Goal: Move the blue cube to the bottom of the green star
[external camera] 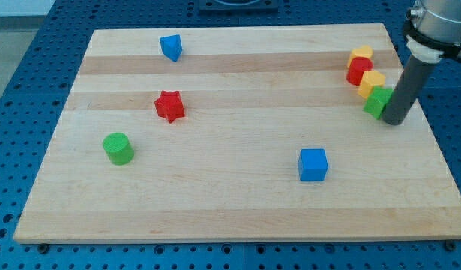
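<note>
The blue cube (pixel 313 165) sits on the wooden board (pixel 237 210), right of centre and toward the view's bottom. The green star (pixel 376 101) lies near the board's right edge, its right side partly hidden by my rod. My tip (pixel 394 122) rests on the board, touching or almost touching the green star's right side. The tip is well to the upper right of the blue cube, about a hand's width away.
A yellow block (pixel 360 54), a red block (pixel 357 72) and another yellow block (pixel 372 82) line up just above the green star. A red star (pixel 169 106), a green cylinder (pixel 118 148) and a blue wedge-like block (pixel 171 47) lie on the left half.
</note>
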Motion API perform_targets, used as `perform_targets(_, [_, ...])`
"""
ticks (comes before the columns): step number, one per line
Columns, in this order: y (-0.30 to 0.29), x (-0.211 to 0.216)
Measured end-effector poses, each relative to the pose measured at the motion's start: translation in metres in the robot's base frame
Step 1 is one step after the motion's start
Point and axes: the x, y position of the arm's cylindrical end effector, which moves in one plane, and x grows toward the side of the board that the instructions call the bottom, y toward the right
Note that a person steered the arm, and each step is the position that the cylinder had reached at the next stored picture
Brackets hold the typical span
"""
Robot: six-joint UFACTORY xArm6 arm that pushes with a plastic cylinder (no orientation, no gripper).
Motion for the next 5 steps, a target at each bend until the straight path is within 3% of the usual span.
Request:
perform_targets(1, [0.0, -0.004])
perform_targets(2, [0.003, 0.04])
perform_targets(4, [-0.004, 0.182])
perform_targets(5, [-0.059, 0.182])
